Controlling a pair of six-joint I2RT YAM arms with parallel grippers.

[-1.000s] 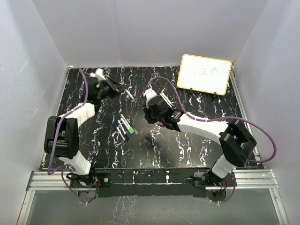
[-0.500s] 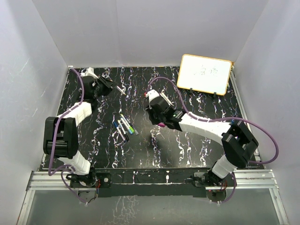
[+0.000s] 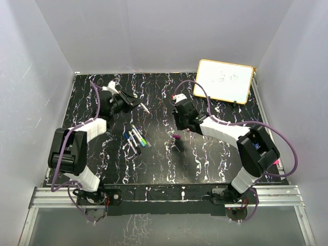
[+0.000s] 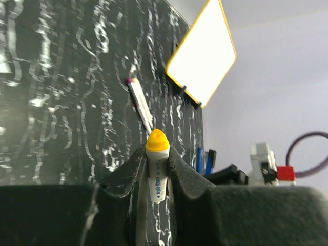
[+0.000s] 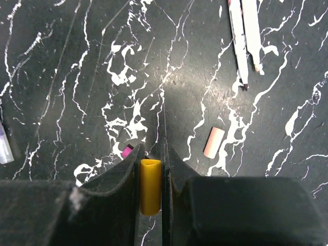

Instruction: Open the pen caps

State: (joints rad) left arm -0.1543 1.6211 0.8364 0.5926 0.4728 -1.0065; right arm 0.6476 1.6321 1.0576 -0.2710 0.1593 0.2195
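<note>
Now, my left hand (image 4: 157,154) clamped on a yellow-tipped white pen (image 4: 157,177), my right hand (image 5: 150,154) clamped on a yellow cap (image 5: 150,187), above the table (image 5: 66,77).

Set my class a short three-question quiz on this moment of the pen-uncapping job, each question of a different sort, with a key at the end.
1. Choose one: the right gripper holds A) a yellow cap, B) a whole pen, C) nothing.
2. True or false: the left gripper is open and empty.
3. Fill in the colour: the loose cap on the table, right of the fingers in the right wrist view, is ____.
Key: 1 A. 2 False; it is shut on a yellow-tipped pen. 3 pink.
</note>
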